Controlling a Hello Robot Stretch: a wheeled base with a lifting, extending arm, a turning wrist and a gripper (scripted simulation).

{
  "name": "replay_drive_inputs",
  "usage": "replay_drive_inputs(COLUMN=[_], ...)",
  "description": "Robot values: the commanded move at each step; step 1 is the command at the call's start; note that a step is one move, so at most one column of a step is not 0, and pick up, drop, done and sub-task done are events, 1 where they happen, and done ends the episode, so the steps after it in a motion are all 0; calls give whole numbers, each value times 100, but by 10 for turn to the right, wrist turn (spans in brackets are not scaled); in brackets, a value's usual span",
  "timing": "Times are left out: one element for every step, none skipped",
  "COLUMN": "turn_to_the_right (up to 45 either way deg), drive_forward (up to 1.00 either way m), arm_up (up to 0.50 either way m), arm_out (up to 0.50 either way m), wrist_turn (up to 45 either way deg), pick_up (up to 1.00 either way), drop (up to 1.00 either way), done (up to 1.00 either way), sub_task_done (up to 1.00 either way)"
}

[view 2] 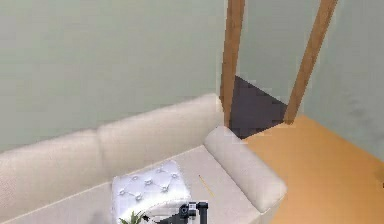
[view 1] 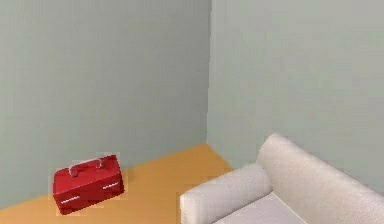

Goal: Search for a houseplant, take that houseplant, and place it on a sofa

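In the forward view, a cream sofa [view 1: 300, 182] fills the lower right, with one rounded armrest [view 1: 225, 195] toward the middle of the picture. Well apart from the sofa, to the left of that armrest, a red box [view 1: 88, 183] stands on the orange floor [view 1: 165, 170]. It is shaped like a toolbox, with a pale grey handle [view 1: 93, 162] across its top. The top lies shut, so nothing of its inside can be seen. Behind the sofa and the box, two grey-green walls meet in a corner [view 1: 209, 70].

In the arm side view, the sofa runs along the wall, its backrest [view 2: 140, 135] above the seat. A white tufted cushion [view 2: 150, 185] lies on the seat. Just below the cushion, at the bottom edge, green leaves of the houseplant [view 2: 131, 217] show over the seat; its pot is cut off by the edge, so no container can be made out. Just right of the leaves, also over the seat, is the dark gripper [view 2: 174, 214]. How its fingers are set cannot be told, nor whether it has hold of the plant. Right of the sofa's end, two wooden posts [view 2: 233, 60] frame a doorway with dark flooring [view 2: 258, 105] beyond it.
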Motion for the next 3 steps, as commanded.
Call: replay_drive_inputs(turn_to_the_right=[0,0,0], drive_forward=[0,0,0], arm_up=[10,0,0], arm_out=[0,-8,0], wrist_turn=[0,0,0], pick_up=[0,0,0], drop=[0,0,0], done=[0,0,100], sub_task_done=[0,0,0])
